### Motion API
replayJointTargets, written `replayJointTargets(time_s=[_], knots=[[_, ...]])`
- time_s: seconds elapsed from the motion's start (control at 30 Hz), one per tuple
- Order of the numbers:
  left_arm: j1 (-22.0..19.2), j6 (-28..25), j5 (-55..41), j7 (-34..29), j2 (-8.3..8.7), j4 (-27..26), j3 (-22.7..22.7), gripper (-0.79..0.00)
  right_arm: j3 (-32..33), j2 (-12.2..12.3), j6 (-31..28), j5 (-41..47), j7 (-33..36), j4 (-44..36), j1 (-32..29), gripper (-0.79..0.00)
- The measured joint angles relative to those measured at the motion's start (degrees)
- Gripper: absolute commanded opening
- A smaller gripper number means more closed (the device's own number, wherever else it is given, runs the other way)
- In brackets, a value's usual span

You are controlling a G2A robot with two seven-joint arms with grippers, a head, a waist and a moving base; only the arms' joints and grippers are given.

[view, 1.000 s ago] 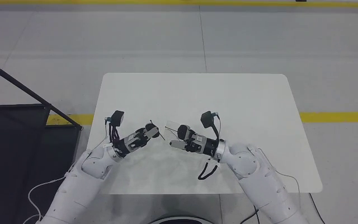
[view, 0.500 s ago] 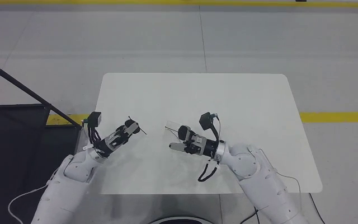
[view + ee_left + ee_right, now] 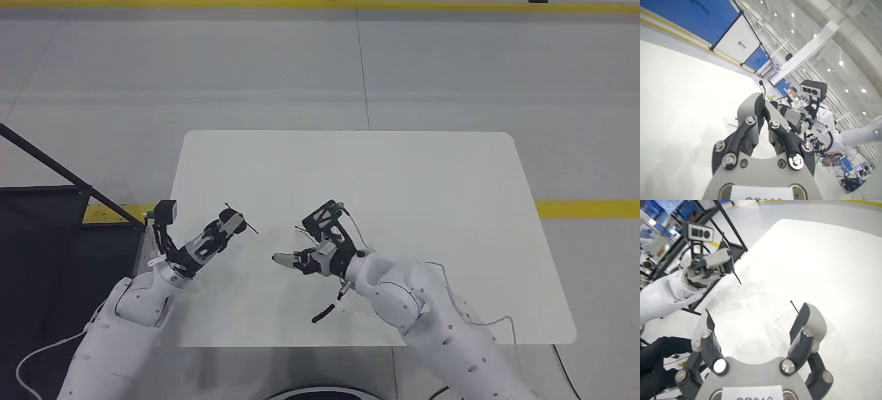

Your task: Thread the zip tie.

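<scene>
While left pincer clenches the zip tie, right pincer released, swung nearer

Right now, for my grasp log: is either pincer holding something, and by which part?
The left pincer pinches a black zip tie along its strap, head end free. The right pincer is open, holding nothing.

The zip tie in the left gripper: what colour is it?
The thin zip tie is black; clearest in left wrist view.
</scene>
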Motion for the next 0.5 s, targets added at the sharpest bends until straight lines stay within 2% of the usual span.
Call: replayJointTargets(time_s=[0.13,0.17,0.23,0.5], knots=[[0.82,-0.6,-0.9,0.54,0.27,1.22,-1.99,-0.785,-5.94,-2.38,9.43,-6.14,4.41,2.83,5.39,0.0],[0.99,-0.81,-1.2,0.49,0.32,1.35,-2.33,-0.785,-7.19,-2.95,10.26,-6.49,5.15,3.56,6.48,0.0],[1.37,-1.3,-1.85,0.33,0.43,1.5,-3.0,-0.785,-8.89,-3.92,10.37,-5.79,6.03,5.07,8.43,0.0],[1.65,-1.67,-2.19,0.14,0.49,1.46,-3.29,-0.785,-8.87,-3.93,10.21,-5.6,6.0,5.14,8.47,0.0]])
